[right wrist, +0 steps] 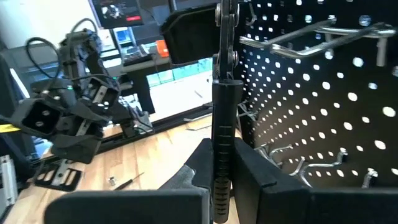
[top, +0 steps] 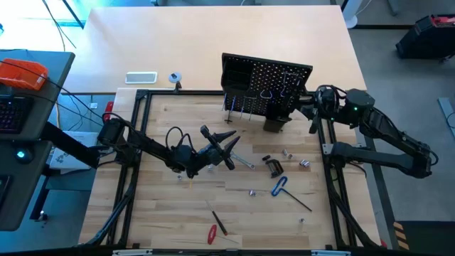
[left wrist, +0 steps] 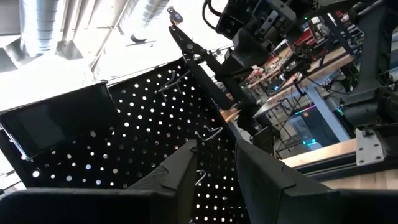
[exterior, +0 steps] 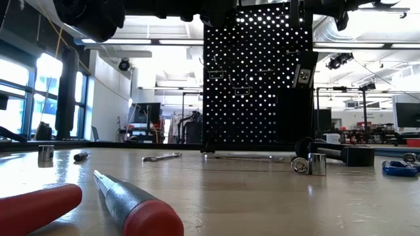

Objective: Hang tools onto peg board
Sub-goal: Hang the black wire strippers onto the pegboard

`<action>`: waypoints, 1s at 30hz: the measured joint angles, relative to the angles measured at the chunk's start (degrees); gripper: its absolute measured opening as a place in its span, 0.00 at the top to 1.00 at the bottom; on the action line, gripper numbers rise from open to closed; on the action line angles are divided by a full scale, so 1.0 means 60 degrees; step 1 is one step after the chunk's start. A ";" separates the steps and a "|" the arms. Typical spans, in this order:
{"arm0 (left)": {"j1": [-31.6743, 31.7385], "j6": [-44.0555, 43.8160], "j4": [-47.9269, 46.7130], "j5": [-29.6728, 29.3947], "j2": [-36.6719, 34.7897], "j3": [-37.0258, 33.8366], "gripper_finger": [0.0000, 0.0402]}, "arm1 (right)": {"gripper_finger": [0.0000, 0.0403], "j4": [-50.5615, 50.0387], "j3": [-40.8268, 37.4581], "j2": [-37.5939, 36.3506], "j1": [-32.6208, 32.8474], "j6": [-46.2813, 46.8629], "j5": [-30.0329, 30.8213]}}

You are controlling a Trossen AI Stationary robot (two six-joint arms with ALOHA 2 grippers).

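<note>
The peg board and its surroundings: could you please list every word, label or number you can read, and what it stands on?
No text can be read in any view.
Pale tag on the peg board: too small to read.
Screen in the room behind: blurred, unreadable.

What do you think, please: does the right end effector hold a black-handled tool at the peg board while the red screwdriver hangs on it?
Not quite: the red screwdriver lies on the table, as the high view shows. The right end effector does hold a black-handled tool at the peg board.
</note>
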 joint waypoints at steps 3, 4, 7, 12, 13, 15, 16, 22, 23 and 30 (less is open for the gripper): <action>-0.0002 0.0013 0.0002 -0.0020 0.0000 0.0000 0.74 | 0.95 0.0021 0.0000 -0.0002 -0.0275 -0.0001 -0.0344; -0.0001 0.0018 0.0000 -0.0029 0.0000 0.0000 0.74 | 0.95 0.0027 0.0000 -0.0003 -0.0351 0.0000 -0.0397; 0.0000 0.0018 0.0000 -0.0022 0.0000 0.0000 0.74 | 0.95 0.0013 0.0000 0.0007 -0.0562 -0.0001 -0.0492; 0.0000 0.0018 -0.0002 -0.0018 0.0000 0.0000 0.74 | 0.95 0.0014 0.0000 0.0008 -0.0958 -0.0037 -0.0849; 0.0000 0.0018 -0.0001 -0.0017 0.0000 0.0000 0.74 | 0.95 0.0014 0.0000 0.0008 -0.1051 -0.0040 -0.0921; 0.0000 0.0018 -0.0004 -0.0015 0.0000 0.0000 0.74 | 0.95 0.0011 0.0000 0.0009 -0.1230 -0.0043 -0.1014; 0.0000 0.0018 -0.0004 -0.0015 0.0000 0.0000 0.74 | 0.95 0.0015 0.0000 0.0022 -0.1326 -0.0058 -0.1081; -0.0001 0.0014 -0.0016 -0.0007 0.0000 0.0000 0.74 | 0.95 0.0043 0.0004 0.0345 -0.1845 -0.0077 -0.1554; 0.0000 -0.0006 -0.0039 -0.0007 0.0000 0.0000 0.74 | 0.95 0.0058 0.0004 0.0428 -0.1920 -0.0119 -0.1578; -0.0009 -0.0002 -0.0274 -0.0242 0.0000 0.0004 0.74 | 0.95 0.0375 0.0011 0.0743 -0.2400 -0.0222 -0.2088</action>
